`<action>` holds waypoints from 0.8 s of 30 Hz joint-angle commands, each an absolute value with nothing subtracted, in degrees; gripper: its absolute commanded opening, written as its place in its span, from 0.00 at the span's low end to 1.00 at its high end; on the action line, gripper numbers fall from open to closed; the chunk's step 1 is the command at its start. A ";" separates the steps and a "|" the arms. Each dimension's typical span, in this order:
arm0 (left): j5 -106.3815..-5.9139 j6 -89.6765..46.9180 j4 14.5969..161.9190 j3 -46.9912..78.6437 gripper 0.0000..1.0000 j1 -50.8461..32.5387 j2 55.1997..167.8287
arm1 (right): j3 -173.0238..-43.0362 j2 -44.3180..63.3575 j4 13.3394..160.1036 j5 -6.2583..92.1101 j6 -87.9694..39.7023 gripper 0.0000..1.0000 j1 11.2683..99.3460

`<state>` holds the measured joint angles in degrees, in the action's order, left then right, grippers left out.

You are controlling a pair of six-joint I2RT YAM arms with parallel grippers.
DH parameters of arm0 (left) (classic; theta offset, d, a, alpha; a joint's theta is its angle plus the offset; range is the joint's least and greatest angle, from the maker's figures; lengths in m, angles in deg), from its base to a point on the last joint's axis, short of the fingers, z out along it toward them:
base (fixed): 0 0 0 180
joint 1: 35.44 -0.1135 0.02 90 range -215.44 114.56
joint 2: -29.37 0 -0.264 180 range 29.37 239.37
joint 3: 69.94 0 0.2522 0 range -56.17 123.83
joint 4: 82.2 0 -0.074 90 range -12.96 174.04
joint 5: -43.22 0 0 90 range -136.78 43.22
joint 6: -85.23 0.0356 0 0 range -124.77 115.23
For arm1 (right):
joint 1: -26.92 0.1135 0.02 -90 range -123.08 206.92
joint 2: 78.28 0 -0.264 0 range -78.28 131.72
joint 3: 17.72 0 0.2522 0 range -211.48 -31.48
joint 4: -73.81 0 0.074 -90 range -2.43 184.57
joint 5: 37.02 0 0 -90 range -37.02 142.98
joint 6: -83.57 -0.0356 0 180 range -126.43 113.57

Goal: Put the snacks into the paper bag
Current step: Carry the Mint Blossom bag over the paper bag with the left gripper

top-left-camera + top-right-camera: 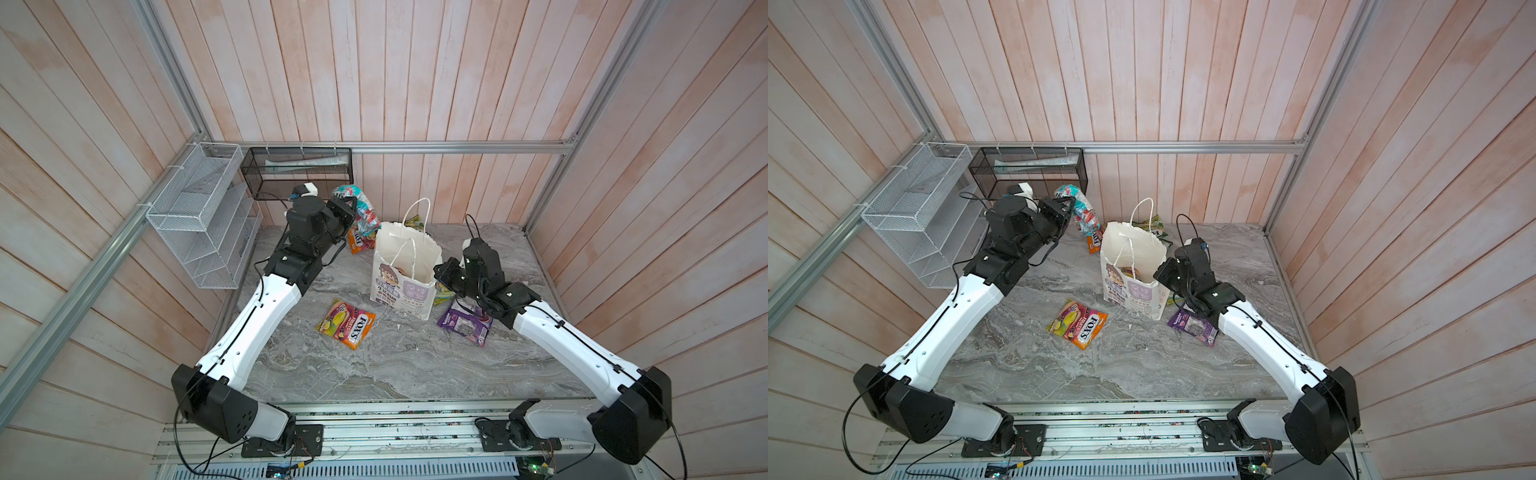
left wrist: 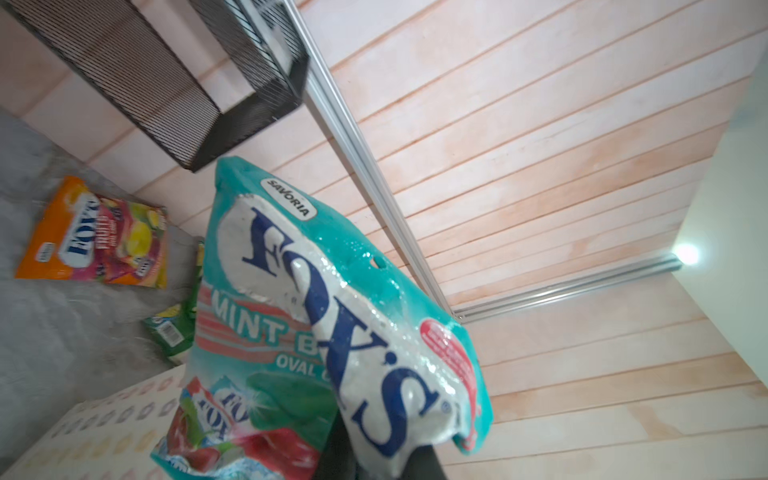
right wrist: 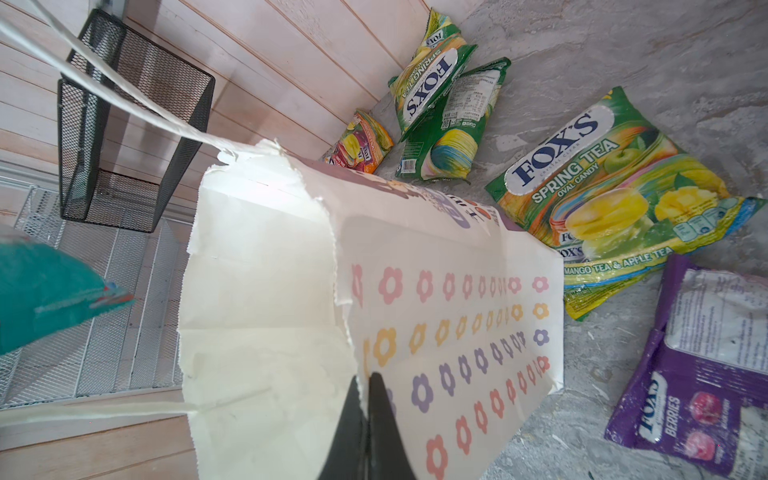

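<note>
The paper bag [image 1: 401, 286], white with rows of small flowers, stands upright and open at the centre of both top views. Its rim is torn. At the bottom centre of the right wrist view, the right gripper [image 3: 368, 395] is pinched closed on the bag's edge, apparently to hold the mouth open. Upper left of centre in a top view, the left gripper [image 1: 348, 208] is clamped on a teal packet [image 2: 332, 299]. It holds the packet in the air, up and left of the bag and not yet over the mouth.

The task looks early. A patch of colour [image 1: 1133, 273] inside the bag may be one packet already in, but I cannot be sure. Six packets lie on the grey table [image 1: 374, 374]:
- an orange-pink packet [image 1: 347, 324] lower left of the bag
- a second orange packet [image 2: 95, 237] behind it
- a purple packet [image 3: 698, 374] lower right
- a green packet [image 3: 602, 195] against the bag's base
- two overlapping green packets [image 3: 430, 83] by the back wall

The writing that can be read:
- **Teal:** "SAVORIA", "FOX'S", "MINT", "OVAL"
- **Green:** "FOX'S CRYSTAL CLEAR SPRING TEA OVAL CANDY", "MANGO TEA & APPLE TEA"
- **Purple:** "FOX'S BERRIES"
- **Orange-pink:** "FOX'S FRUITS"
- **Bag:** print too small to read
</note>
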<state>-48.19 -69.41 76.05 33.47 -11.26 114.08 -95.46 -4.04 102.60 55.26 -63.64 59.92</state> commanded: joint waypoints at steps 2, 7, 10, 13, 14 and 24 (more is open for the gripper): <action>-50.33 -71.96 86.54 39.42 0.03 -8.81 117.11 | -97.22 -3.97 103.73 56.94 -63.47 0.00 60.60; -53.43 -75.33 89.52 43.47 0.03 -5.34 122.18 | -97.02 -4.36 103.75 57.67 -63.65 0.00 60.74; -52.62 -75.70 88.18 43.91 0.03 -2.45 123.12 | -97.02 -4.62 103.81 58.11 -63.61 0.00 60.76; -51.66 -76.90 87.80 41.37 0.03 -0.55 122.84 | -96.97 -4.71 103.85 58.59 -63.55 0.00 60.72; -51.70 -78.12 88.10 40.08 0.03 -0.26 122.52 | -96.91 -4.68 103.67 58.62 -63.56 0.00 60.76; -52.49 -86.41 85.81 29.64 0.03 2.46 120.67 | -97.55 -3.76 103.23 58.44 -63.30 0.00 60.72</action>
